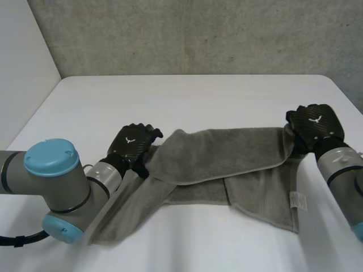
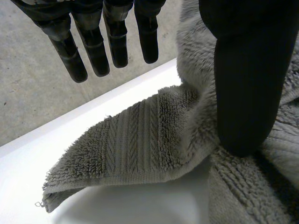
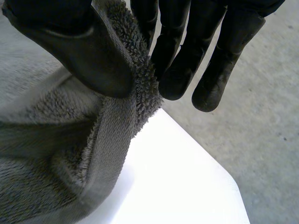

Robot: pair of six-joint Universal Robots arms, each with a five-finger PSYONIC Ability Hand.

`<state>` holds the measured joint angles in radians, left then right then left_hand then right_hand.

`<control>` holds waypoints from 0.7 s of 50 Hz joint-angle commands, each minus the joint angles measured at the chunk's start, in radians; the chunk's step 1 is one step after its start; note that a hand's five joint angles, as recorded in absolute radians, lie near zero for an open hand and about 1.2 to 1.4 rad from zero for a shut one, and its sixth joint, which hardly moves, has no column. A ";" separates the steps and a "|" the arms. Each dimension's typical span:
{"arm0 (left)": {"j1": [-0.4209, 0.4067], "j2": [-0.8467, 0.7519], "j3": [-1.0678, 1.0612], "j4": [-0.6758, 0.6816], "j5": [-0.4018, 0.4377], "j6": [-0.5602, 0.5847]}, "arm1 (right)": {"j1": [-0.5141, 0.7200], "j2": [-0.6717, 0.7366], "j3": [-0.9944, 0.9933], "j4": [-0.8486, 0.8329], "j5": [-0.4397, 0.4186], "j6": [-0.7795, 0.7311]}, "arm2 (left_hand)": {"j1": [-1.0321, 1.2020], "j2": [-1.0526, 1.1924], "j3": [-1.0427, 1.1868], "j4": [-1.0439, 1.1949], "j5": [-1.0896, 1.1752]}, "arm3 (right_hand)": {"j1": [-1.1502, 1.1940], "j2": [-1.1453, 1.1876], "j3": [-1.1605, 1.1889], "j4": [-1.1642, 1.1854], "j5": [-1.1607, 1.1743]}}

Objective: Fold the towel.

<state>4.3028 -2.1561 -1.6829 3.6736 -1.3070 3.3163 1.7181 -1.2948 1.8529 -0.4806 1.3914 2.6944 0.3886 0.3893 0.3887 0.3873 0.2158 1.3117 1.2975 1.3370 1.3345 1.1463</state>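
A grey towel [image 1: 227, 153] lies crosswise on the white table [image 1: 198, 96], its upper layer folded over a lower one. My left hand [image 1: 133, 144] rests at the folded layer's left corner. In the left wrist view its fingers [image 2: 93, 46] are straight and clear of the cloth, while the thumb [image 2: 247, 84] presses down on the towel [image 2: 135, 149]. My right hand [image 1: 315, 127] is at the towel's right end. There the thumb [image 3: 84, 51] and fingers [image 3: 187, 56] pinch the towel's edge [image 3: 140, 84] between them.
A white label [image 1: 294, 200] is sewn on the towel's lower right corner. The table's right edge and a corner [image 3: 196, 186] lie close to my right hand, with concrete floor [image 3: 266, 116] beyond. A grey wall [image 1: 198, 34] stands behind the table.
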 commanded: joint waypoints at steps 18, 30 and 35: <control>0.002 -0.044 0.037 0.017 -0.012 0.005 | -0.055 0.034 -0.035 0.022 -0.005 0.018 | 0.233 0.232 0.233 0.234 0.231 | 0.085 0.099 0.059 0.062 0.075; 0.002 -0.084 0.098 0.017 -0.009 0.058 | -0.046 0.045 -0.035 0.022 -0.003 0.018 | 0.732 0.731 0.732 0.733 0.730 | 0.085 0.099 0.059 0.062 0.075; 0.003 -0.025 0.112 0.019 -0.012 0.061 | -0.045 0.032 -0.053 0.020 -0.003 0.013 | 1.008 1.007 1.008 1.009 1.006 | 0.085 0.099 0.059 0.062 0.075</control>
<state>4.3043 -2.2358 -1.5842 3.6908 -1.3177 3.3738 1.6712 -1.2510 1.8170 -0.4578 1.3891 2.7110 1.0958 1.1083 1.1004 1.1011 0.9179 1.3120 1.2976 1.3385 1.3346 1.1480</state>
